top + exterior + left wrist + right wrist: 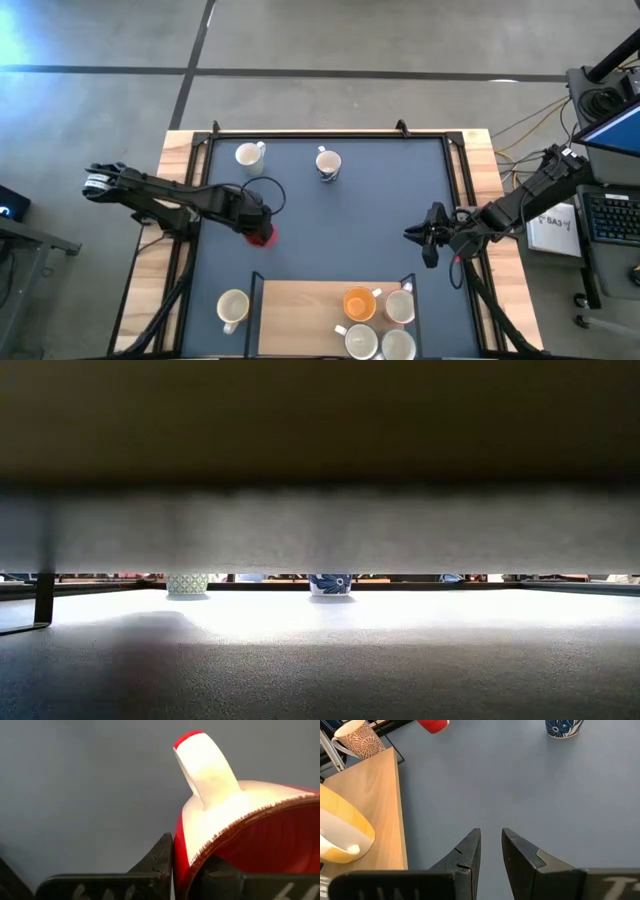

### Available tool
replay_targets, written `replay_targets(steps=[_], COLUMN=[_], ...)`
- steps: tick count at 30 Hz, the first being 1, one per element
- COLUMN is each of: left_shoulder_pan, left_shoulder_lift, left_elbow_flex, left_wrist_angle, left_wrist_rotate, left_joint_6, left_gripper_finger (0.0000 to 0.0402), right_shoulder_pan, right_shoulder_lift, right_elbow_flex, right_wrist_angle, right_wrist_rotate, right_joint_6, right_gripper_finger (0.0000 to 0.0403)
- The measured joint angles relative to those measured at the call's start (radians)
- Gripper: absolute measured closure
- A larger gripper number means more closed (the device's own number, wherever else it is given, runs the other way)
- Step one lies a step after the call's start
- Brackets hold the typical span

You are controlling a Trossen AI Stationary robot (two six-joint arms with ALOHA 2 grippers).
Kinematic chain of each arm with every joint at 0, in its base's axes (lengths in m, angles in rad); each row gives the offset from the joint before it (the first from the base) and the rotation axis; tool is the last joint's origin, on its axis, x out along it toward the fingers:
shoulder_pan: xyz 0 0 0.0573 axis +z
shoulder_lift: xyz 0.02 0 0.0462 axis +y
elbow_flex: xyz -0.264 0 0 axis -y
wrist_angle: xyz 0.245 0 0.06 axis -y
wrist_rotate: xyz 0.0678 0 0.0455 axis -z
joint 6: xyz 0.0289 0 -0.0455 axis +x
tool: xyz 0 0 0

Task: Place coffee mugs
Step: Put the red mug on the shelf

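My left gripper is left of the table's middle, shut on the red mug, which fills the right part of the left wrist view. My right gripper hovers near the right edge, its fingers a little apart over bare mat. A white mug and a blue-patterned mug stand near the far edge. A cream mug stands near the front left. An orange mug and three pale mugs sit on the wooden board. My left gripper pinches the red mug's wall at the rim, close beside the handle. One finger is outside the mug and one is inside it. The fingers come from the table's left. Whether the mug's base is off the mat does not show.
A dark mat covers the table inside a black frame. The wooden board lies at the near edge. Something dark close to the lens blocks most of the low view, leaving the mat, a black leg of the board, the far frame and the two far mugs visible. Cables and a desk stand right of the table.
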State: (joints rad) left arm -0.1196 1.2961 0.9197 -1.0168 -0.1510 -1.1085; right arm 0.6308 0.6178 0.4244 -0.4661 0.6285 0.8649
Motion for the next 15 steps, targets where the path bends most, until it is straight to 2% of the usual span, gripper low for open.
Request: replay_targets(steps=[9,15], left_shoulder_pan=[-0.018,-0.093], left_shoulder_lift=[0.084,0.219], left_elbow_flex=[0.158,0.356], left_wrist_angle=[-0.003,-0.022], left_wrist_rotate=[-0.008,0.035], left_joint_6=[0.079,0.181], left_gripper_finger=[0.0396,0.0397], right_shoulder_pan=[0.000,0.000], right_shoulder_lift=[0.000,0.000], right_elbow_flex=[0.000,0.000], right_wrist_angle=[0.000,0.000], right_wrist_rotate=[0.000,0.000], right_joint_6=[-0.001,-0.001], right_gripper_finger=[0.0335,0.0335])
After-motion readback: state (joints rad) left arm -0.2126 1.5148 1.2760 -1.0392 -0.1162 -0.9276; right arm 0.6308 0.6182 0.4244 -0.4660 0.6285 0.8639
